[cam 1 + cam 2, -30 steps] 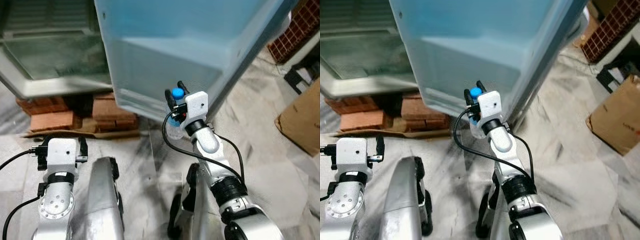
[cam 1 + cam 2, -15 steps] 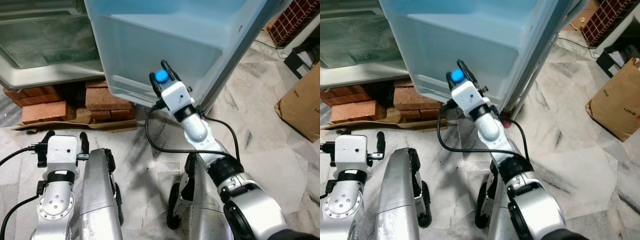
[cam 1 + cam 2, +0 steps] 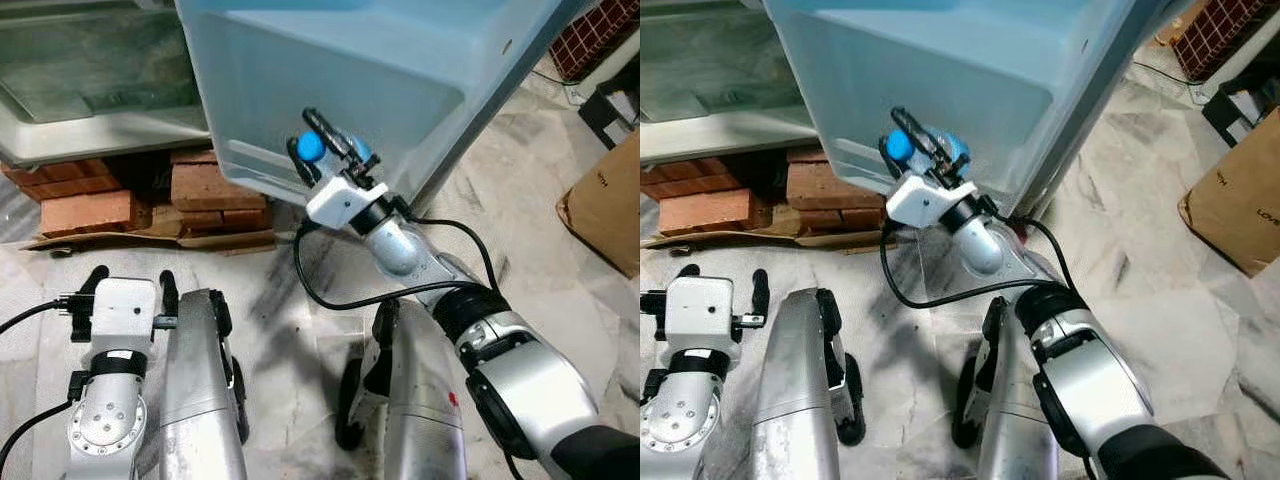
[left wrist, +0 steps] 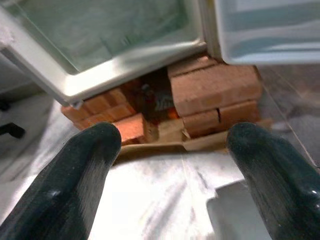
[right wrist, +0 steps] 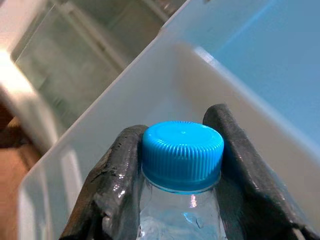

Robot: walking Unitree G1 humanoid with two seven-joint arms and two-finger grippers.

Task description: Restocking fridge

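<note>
Meanwhile the left gripper [image 3: 128, 287] hung idle at lower left, fingers apart. Mid-frame, the right gripper [image 3: 330, 150], clamped on the bottle [image 5: 181, 165], had swung round and tilted toward the fridge door shelf [image 3: 400, 90], so shelving looked close.

Few printed letters legible: "LOVE" on the side of the brown cardboard box [image 3: 1238, 205], right of the open fridge door [image 3: 970, 70], cut off at the frame edge. Dark print also visible on that box in the left eye view, too small to read. Colourful wrapper among the bricks [image 4: 210, 95] under the fridge, lettering blurred, unreadable.
</note>
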